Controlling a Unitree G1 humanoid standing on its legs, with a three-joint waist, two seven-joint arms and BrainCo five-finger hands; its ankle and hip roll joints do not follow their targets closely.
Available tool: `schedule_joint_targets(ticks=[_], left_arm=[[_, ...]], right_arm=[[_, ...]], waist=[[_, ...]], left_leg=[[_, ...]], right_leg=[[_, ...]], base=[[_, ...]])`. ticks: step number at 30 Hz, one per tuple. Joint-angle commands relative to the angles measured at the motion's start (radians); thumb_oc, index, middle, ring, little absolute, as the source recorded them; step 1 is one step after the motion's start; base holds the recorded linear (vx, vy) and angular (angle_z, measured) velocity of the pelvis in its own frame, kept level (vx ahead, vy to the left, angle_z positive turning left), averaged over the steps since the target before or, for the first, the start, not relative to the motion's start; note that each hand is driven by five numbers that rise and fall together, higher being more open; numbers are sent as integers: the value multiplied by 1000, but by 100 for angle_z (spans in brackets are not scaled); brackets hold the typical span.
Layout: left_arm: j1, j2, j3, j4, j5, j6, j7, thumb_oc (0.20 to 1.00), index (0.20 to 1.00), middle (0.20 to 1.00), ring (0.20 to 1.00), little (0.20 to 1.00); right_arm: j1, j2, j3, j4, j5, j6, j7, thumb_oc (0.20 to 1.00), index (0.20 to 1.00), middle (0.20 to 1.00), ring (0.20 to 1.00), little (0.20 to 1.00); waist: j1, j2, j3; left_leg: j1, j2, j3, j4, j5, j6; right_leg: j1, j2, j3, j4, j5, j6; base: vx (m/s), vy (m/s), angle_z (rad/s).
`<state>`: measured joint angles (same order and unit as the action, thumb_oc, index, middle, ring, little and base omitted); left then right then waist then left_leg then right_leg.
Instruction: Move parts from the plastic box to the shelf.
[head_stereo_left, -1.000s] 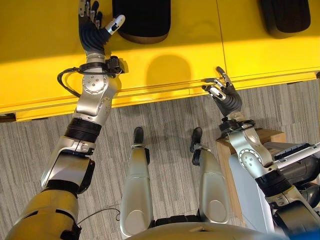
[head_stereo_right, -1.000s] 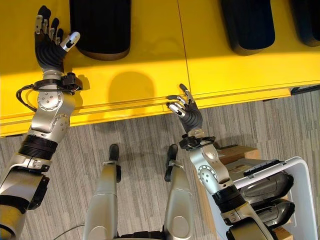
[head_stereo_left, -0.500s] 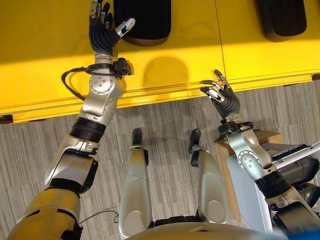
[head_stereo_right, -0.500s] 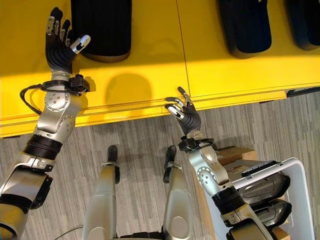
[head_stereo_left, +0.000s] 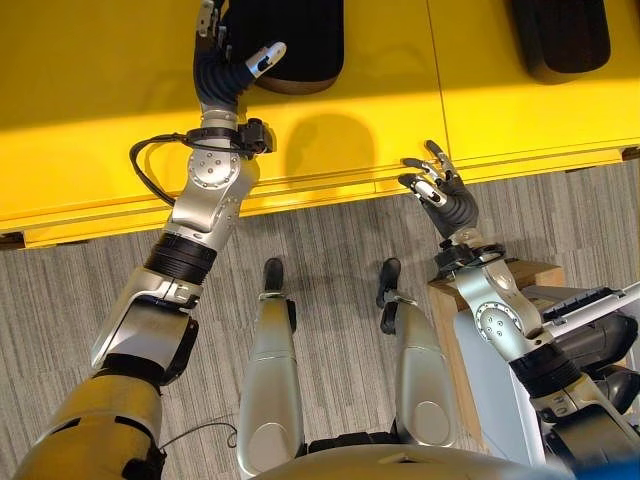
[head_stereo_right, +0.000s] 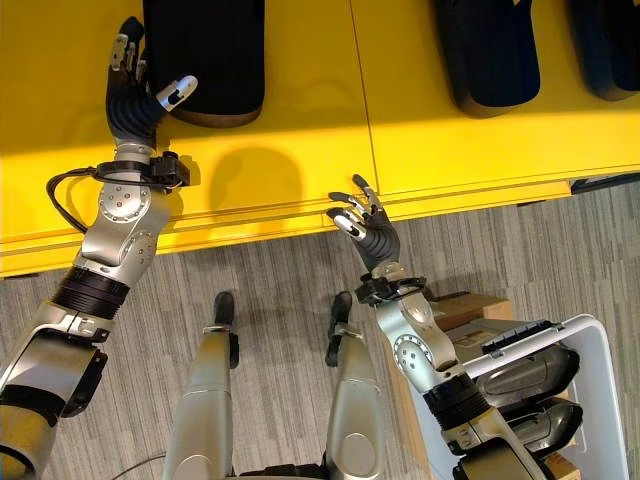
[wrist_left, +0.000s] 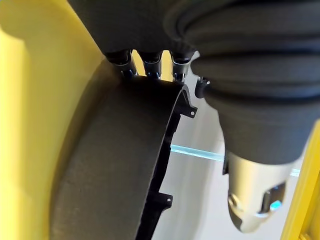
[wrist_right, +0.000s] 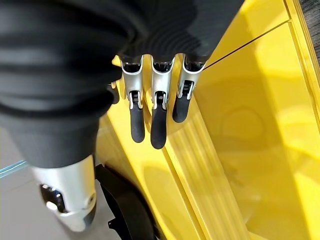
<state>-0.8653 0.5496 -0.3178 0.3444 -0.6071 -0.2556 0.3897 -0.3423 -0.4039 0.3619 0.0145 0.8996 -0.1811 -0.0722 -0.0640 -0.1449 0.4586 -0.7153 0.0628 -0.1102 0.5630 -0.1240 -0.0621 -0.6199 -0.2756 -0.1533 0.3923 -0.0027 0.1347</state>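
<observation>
My left hand (head_stereo_right: 140, 95) up on yellow shelf (head_stereo_right: 300, 120), fingers straight, tips against edge of black part (head_stereo_right: 205, 55), thumb out beside it (reads as nudging it into place, not gripping). Right hand (head_stereo_right: 368, 225) hangs loose and empty at shelf lip, fingers relaxed. More black parts (head_stereo_right: 490, 50) parked further along shelf. Plastic box (head_stereo_right: 590, 355) by my right side holds remaining parts (head_stereo_right: 530, 375).

a grey striped carpet (head_stereo_left: 330, 240) runs below a long, brightly lit yellow surface (head_stereo_left: 90, 110), with a brown cardboard box (head_stereo_right: 478, 310) standing on the carpet.
</observation>
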Motion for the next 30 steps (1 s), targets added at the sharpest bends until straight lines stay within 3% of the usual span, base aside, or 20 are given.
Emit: schedule_joint_targets(ticks=[1, 30], left_arm=[[-6, -111, -107, 11, 17, 55, -89, 1000, 1000, 1000, 1000, 1000], [-1, -158, -128, 11, 10, 58, -101, 1000, 1000, 1000, 1000, 1000]], right_arm=[[11, -31, -43, -113, 18, -40, 20, 1000, 1000, 1000, 1000, 1000], [31, -42, -40, -147, 23, -46, 33, 1000, 1000, 1000, 1000, 1000]], waist=[[-30, 46, 3], [-39, 44, -8]], left_leg=[[18, 11, 59, -50, 17, 33], [9, 14, 64, -50, 17, 33]], right_leg=[[49, 55, -20, 167, -130, -22], [36, 57, -11, 170, -128, -20]], base=[[0, 0, 0], [1, -1, -1]])
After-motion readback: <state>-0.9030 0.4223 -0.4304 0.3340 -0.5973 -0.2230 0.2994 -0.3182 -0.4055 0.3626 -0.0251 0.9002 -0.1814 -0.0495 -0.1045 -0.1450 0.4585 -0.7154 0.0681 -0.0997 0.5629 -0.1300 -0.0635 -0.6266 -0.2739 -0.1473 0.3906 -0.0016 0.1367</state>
